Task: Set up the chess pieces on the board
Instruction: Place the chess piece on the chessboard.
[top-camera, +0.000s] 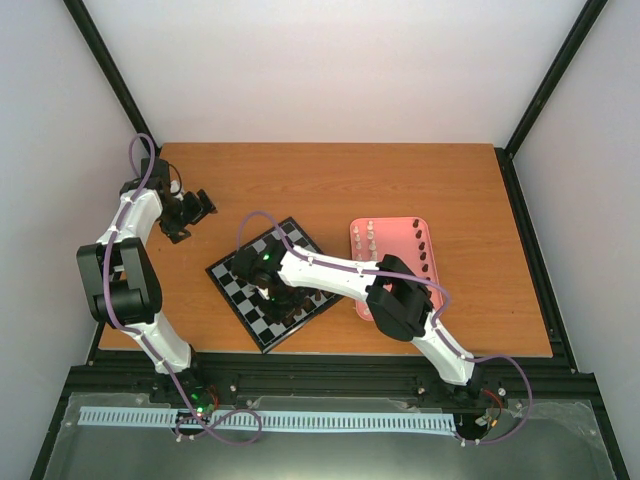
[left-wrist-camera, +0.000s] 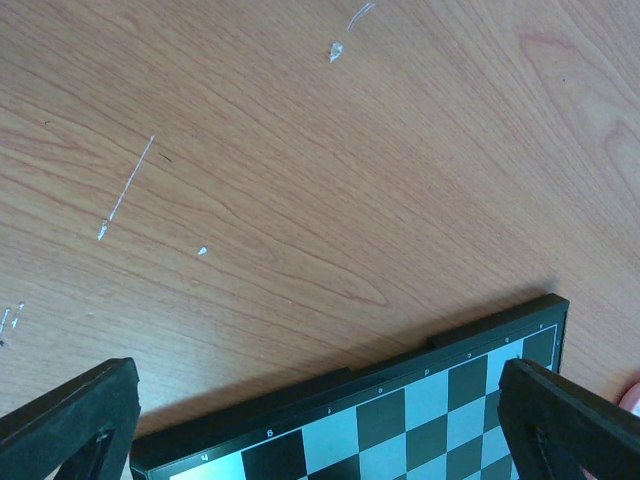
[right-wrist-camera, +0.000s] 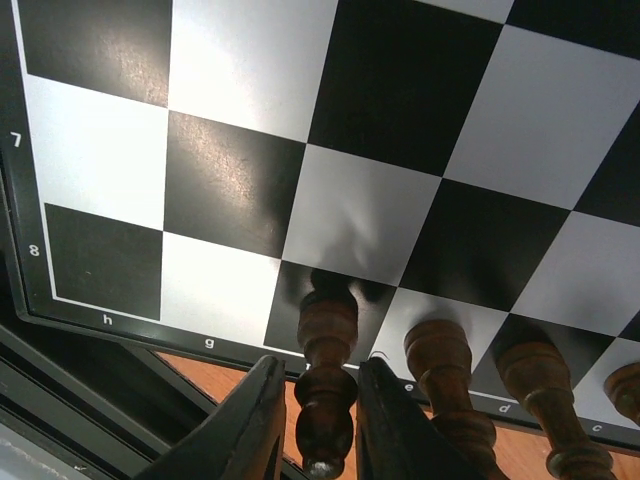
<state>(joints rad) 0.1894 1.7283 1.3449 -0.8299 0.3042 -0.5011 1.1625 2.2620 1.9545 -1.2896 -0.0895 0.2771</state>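
Top cam: left tool (top-camera: 195, 210) hung over bare table (top-camera: 330, 175), fingers spread, w/ the board (top-camera: 232, 272) off to its right and nearer the arm bases. Right tool (top-camera: 280, 303) sat low over the board's near edge. Past the right arm lay a pink tray (top-camera: 392, 222) w/ cream pcs (top-camera: 367, 238) and dark pcs (top-camera: 422, 252) standing in it. Left wrist cam: left tool's fingers (left-wrist-camera: 70, 425) were wide apart, nothing gripped. A corner of the board lay under and btwn them, w/ bare table ahead. Right wrist cam: right tool bracketed a dark brown piece (right-wrist-camera: 327, 325) standing upright on a black edge square of the board. The fingers (right-wrist-camera: 255, 410) sat tight along both its sides, but couldn't tell if they pinched it or left a hair of slack. To that tool's right, three more brown pieces (right-wrist-camera: 440, 360) stood in the same edge row, one per square.
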